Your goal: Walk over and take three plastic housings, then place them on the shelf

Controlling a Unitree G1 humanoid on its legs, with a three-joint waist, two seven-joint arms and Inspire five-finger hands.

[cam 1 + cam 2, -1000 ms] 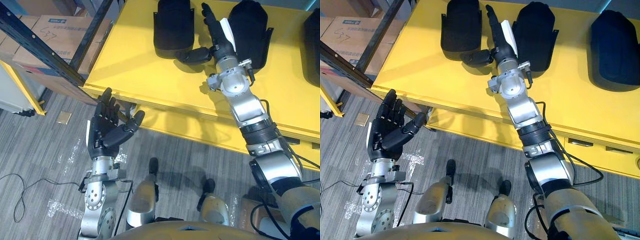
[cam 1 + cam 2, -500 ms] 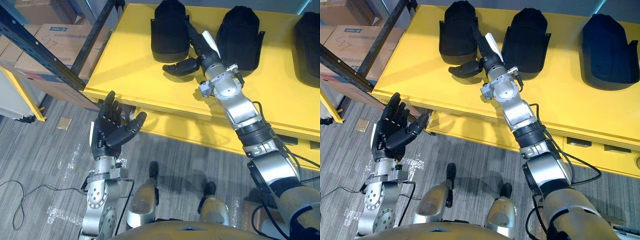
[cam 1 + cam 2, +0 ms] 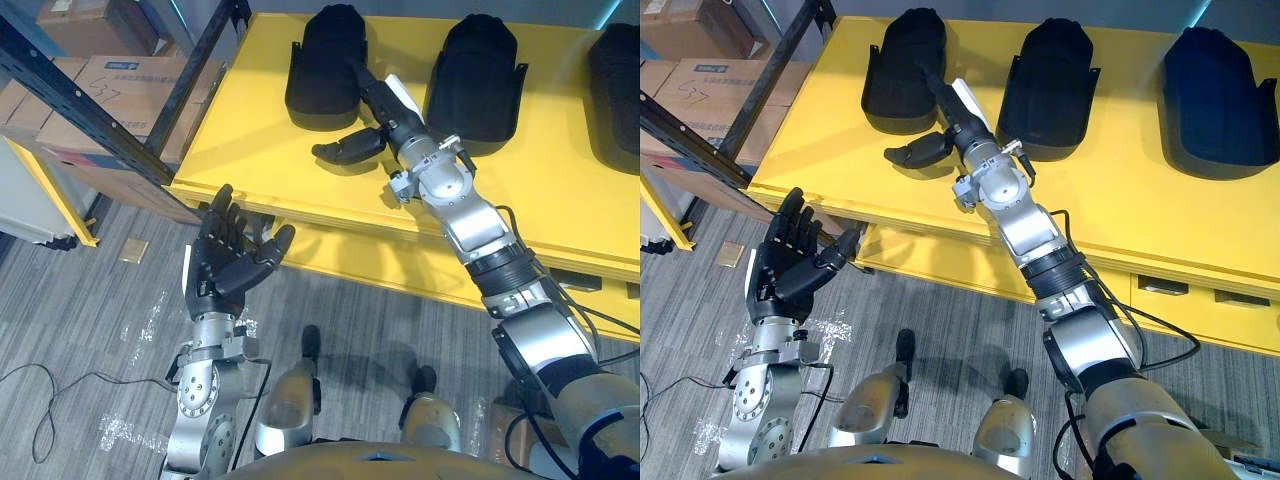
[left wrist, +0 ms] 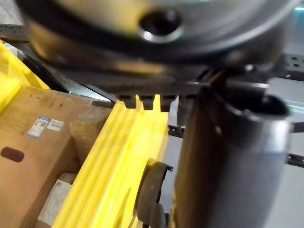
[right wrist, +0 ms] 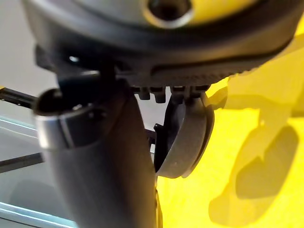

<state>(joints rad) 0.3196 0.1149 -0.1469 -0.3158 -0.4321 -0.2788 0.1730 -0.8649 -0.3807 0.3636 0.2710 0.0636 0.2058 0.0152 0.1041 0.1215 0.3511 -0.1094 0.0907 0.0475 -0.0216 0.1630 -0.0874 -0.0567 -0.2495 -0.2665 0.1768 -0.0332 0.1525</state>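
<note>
Where the leftmost housing (image 3: 325, 65) lies on the yellow table (image 3: 270, 150), the right hand (image 3: 398, 128) stretches straight, close-set fingers (image 3: 380, 105) along its edge, with the thumb splayed wide. The middle housing (image 3: 480, 70) sits just to the right of those fingers and the third housing (image 3: 615, 80) well beyond. The left hand (image 3: 225, 265) hovers palm up with its fingers spread, off the table's edge.

Right hand (image 3: 392, 108) at full reach, left hand (image 3: 222, 262) open.
The silver-grey right arm stretches far forward, fingers straight and thumb splayed wide to its left. The left hand sits low and near, palm up, fingers spread and relaxed.
</note>
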